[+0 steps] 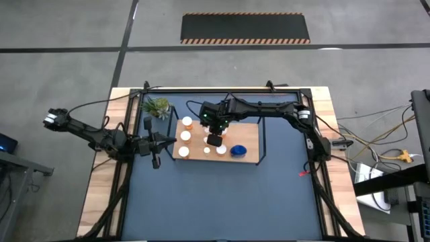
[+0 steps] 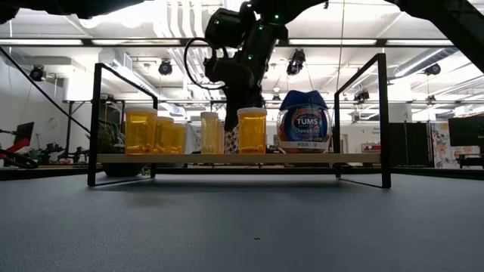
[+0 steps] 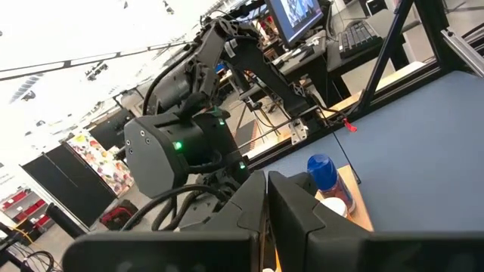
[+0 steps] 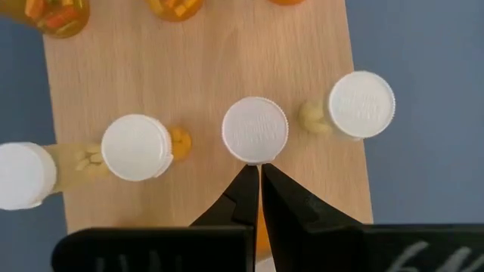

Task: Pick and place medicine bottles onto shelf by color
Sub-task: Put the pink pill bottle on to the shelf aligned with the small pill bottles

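The light-wood shelf (image 1: 250,158) stands on the dark-blue mat, its board (image 2: 227,159) carrying several orange medicine bottles with white caps (image 2: 141,130) and a blue bottle (image 1: 238,150) (image 2: 302,121) at its right end. My right gripper (image 1: 213,140) (image 4: 255,172) hangs over the shelf's middle, pointing steeply down, shut, its tips at the rim of one white cap (image 4: 255,130). Two more capped bottles (image 4: 136,147) (image 4: 361,104) flank it. My left gripper (image 1: 161,142) (image 3: 266,198) waits shut and level just left of the shelf, holding nothing. My right gripper's shut fingertips (image 4: 248,175) stand at the edge of the middle bottle's white cap (image 4: 254,155), coming from above at a slant. Whether they touch the cap or the bottle, I cannot tell. The bottle stands upright on the shelf board.
A small green plant (image 1: 158,106) stands off the shelf's far left corner. The shelf's black wire frames (image 2: 94,125) (image 2: 384,117) rise at both short ends. The mat's near half (image 1: 222,202) lies open. Cables (image 1: 376,144) trail off the table's right side.
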`<state>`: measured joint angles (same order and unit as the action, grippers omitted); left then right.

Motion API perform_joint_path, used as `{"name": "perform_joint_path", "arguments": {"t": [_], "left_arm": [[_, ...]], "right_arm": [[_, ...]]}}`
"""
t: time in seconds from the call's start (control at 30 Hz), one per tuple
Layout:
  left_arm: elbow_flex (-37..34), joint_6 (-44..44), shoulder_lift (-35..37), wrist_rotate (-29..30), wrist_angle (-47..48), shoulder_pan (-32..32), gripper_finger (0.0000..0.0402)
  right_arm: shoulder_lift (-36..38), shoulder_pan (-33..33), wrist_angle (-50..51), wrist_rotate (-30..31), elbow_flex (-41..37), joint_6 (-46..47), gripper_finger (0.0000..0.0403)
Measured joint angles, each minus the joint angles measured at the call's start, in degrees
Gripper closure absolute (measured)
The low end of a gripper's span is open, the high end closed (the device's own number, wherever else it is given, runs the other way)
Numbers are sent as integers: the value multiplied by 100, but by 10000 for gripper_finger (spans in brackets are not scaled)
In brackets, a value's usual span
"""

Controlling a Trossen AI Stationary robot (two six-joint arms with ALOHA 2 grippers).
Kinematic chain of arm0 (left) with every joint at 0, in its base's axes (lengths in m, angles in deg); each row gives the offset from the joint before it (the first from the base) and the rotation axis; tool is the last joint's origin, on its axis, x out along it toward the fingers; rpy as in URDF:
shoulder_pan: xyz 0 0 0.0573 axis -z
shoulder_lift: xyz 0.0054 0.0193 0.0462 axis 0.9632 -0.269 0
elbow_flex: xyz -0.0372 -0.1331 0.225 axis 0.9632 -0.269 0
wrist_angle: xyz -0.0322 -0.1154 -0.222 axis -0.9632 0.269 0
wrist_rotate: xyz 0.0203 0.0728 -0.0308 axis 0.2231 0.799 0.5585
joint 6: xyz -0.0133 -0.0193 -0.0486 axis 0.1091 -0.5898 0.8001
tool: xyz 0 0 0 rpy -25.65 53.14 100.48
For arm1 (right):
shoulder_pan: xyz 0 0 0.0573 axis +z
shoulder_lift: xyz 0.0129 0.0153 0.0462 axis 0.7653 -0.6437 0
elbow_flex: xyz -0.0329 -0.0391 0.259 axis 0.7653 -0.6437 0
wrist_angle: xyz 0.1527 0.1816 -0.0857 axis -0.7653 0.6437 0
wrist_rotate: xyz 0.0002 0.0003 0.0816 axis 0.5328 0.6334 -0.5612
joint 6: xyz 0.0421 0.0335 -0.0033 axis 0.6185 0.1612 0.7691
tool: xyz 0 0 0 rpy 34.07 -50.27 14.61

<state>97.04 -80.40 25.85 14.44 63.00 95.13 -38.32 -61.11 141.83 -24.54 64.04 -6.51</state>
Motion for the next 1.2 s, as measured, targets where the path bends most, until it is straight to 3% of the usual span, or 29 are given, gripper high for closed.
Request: {"name": "perform_joint_path", "arguments": {"t": [1.2], "left_arm": [[0, 0, 0, -6, 2, -1, 402]], "right_arm": [[-115, 0, -46, -6, 10, 96, 394]]}}
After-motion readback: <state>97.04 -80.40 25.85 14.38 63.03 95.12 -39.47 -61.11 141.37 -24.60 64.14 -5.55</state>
